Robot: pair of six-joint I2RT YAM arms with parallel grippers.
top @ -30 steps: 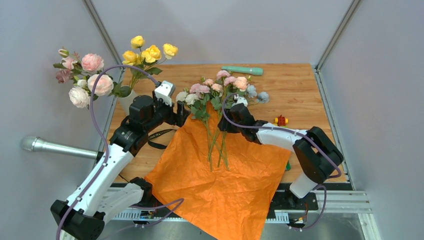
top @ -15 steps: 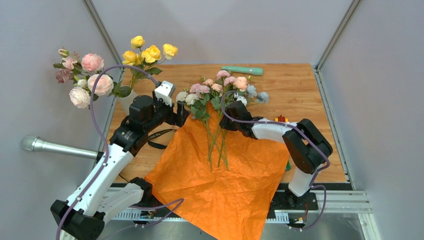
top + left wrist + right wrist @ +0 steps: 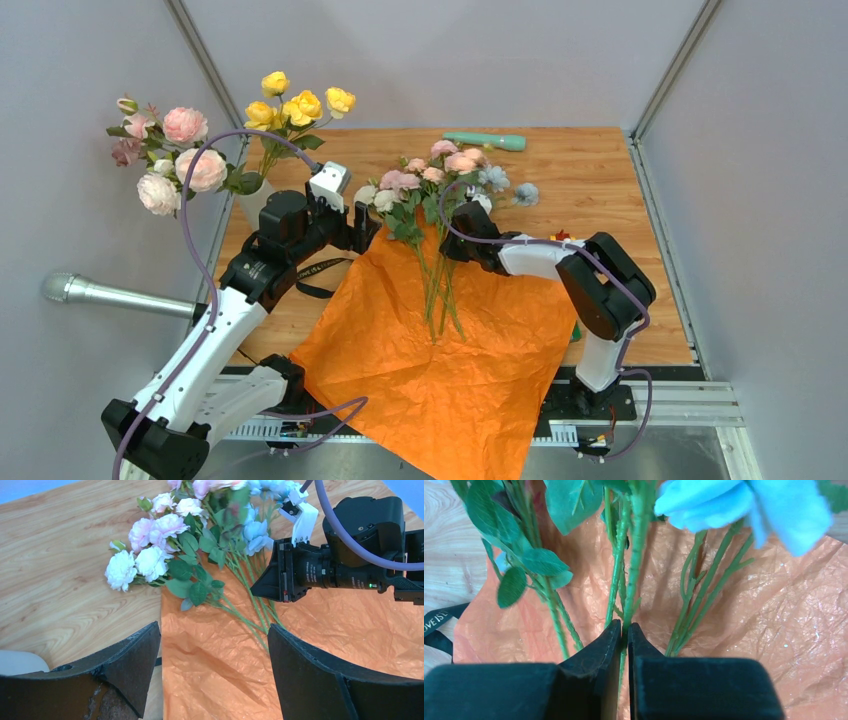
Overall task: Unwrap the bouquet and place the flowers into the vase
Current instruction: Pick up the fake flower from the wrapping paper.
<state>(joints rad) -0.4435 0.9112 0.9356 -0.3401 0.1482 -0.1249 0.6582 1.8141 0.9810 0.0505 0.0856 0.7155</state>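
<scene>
We start at the right pincer (image 3: 624,630). Its fingers have come together on one green stem (image 3: 633,565), low down, below the leaves. That looks like the sensible spot, since the bare stalk gives a firm hold and spares the blooms. Beside it lie the neighbouring stalks, some touching it, so we judge a lift could drag a second one along (the leaves look tangled near the top).

The stem belongs to the loose flowers (image 3: 440,175), which lie fanned out on the orange paper (image 3: 450,380). Their heads point to the far side of the desk (image 3: 600,170) and their cut ends toward the arms. The paper is spread flat as a sheet and the black strap (image 3: 320,270) lies off at its left edge, so we take the unwrapping as done and the loading as under way.

The left pincer (image 3: 214,630) hangs wide apart with nothing in it, high above the paper's far left corner and facing the flowers. We read it as waiting there, ready to come down and steady the sheet or take a stalk.

Behind the left arm stands the white vase (image 3: 255,205) at the far left edge of the desk, already carrying yellow blooms (image 3: 300,105) and pink blooms (image 3: 185,125). It is well apart from the gripped stem, so the right arm would have to carry its stalk across to the left and tip it upright.
</scene>
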